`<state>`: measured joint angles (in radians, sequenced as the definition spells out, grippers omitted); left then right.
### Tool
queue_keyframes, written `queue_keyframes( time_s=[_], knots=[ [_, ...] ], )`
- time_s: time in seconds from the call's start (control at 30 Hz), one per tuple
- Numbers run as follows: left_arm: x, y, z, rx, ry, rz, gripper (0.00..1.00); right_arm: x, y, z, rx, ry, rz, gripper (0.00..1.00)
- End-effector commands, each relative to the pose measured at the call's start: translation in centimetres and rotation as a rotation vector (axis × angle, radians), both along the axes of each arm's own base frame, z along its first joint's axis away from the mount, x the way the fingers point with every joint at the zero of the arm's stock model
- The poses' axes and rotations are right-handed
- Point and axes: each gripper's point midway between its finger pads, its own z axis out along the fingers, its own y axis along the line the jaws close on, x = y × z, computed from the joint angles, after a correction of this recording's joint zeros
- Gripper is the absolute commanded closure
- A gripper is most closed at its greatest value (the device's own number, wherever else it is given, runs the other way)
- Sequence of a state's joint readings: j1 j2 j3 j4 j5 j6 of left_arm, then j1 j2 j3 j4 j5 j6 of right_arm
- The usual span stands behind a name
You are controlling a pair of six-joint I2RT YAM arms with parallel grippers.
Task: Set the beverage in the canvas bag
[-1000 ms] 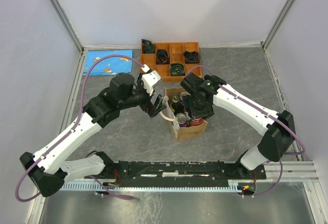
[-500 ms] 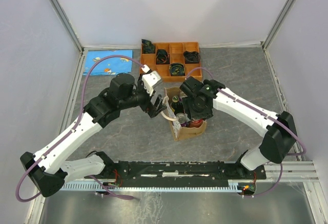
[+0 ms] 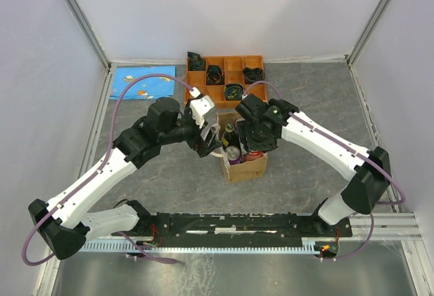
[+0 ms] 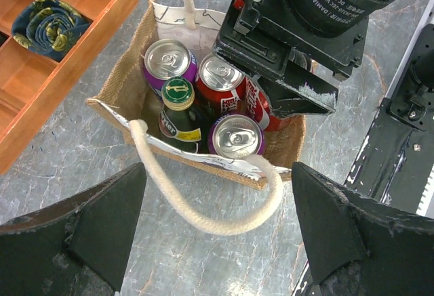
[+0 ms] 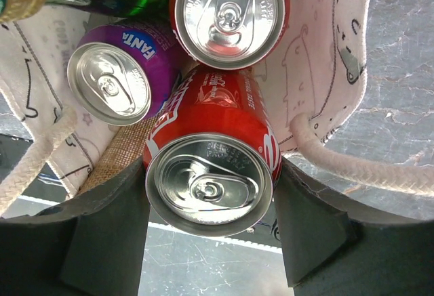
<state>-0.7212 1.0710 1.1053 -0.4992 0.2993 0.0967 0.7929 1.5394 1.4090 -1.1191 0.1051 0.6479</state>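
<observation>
The canvas bag (image 3: pixel 245 168) stands mid-table, tan burlap (image 4: pixel 114 87) with a printed white lining (image 5: pixel 319 59) and cream rope handles (image 4: pixel 203 225). Inside stand a purple can (image 4: pixel 168 59), a red can (image 4: pixel 220 79), a green bottle (image 4: pixel 178 97) and another purple can (image 4: pixel 236 137). My right gripper (image 5: pixel 210 204) is shut on a red beverage can (image 5: pixel 210 174), whose lower end sits inside the bag at its right side. My left gripper (image 4: pixel 217 242) hangs open just left of the bag, straddling the near handle without touching it.
An orange compartment tray (image 3: pixel 227 58) with dark rolled items sits right behind the bag. A blue printed mat (image 3: pixel 139 81) lies at the back left. White walls enclose the table on three sides.
My right gripper has shifted slightly left with the red can, and the bag has moved a little left with it. The left arm has barely moved.
</observation>
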Motion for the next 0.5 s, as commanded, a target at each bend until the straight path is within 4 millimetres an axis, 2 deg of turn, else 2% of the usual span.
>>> queue_keyframes(
  time_s=[0.0, 0.3, 0.47],
  knots=[
    [0.0, -0.5, 0.5, -0.028, -0.027, -0.033, 0.07, 2.7, 3.3, 3.9, 0.140, -0.126, -0.009, 1.00],
    [-0.2, -0.6, 0.2, -0.028, -0.020, -0.043, 0.07, 2.2, 2.3, 5.2, 0.083, -0.135, -0.008, 1.00],
    [-0.1, -0.7, 0.0, -0.028, -0.015, -0.047, 0.07, 1.8, 2.4, 4.4, 0.077, -0.117, -0.001, 1.00]
  ],
)
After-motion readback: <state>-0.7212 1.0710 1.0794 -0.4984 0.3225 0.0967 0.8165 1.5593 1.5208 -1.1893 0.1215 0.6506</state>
